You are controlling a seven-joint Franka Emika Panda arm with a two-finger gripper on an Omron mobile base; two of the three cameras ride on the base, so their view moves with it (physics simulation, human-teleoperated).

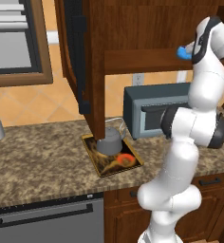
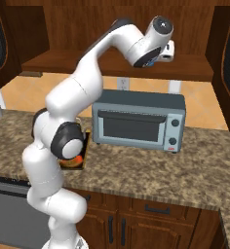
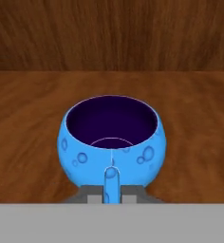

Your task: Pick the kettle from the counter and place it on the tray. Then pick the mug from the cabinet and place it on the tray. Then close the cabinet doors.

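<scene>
Furthest left, the tabletop (image 1: 38, 161) carries the tray (image 1: 99, 163), and the kettle (image 1: 109, 140) sits on it, so the first step looks done. Further right stands a grey toaster oven (image 2: 139, 121) under the open cabinet (image 1: 133, 28), with one of the cabinet doors (image 1: 78, 52) swung wide above the tray. On the cabinet's shelf (image 3: 33, 123) rests the mug (image 3: 111, 142), upright, and in the hand view its small handle (image 3: 111, 182) stands between the two finger tips of the tool (image 3: 111, 198), which is pressed together on that handle (a thin hold on a round, top-heavy thing). The risk, as a judgement: lifted by the handle alone, the mug could swivel or slip from the pinch, or knock the shelf on the way out. The open door hanging over the tray could also be clipped by the arm during the descent.
</scene>
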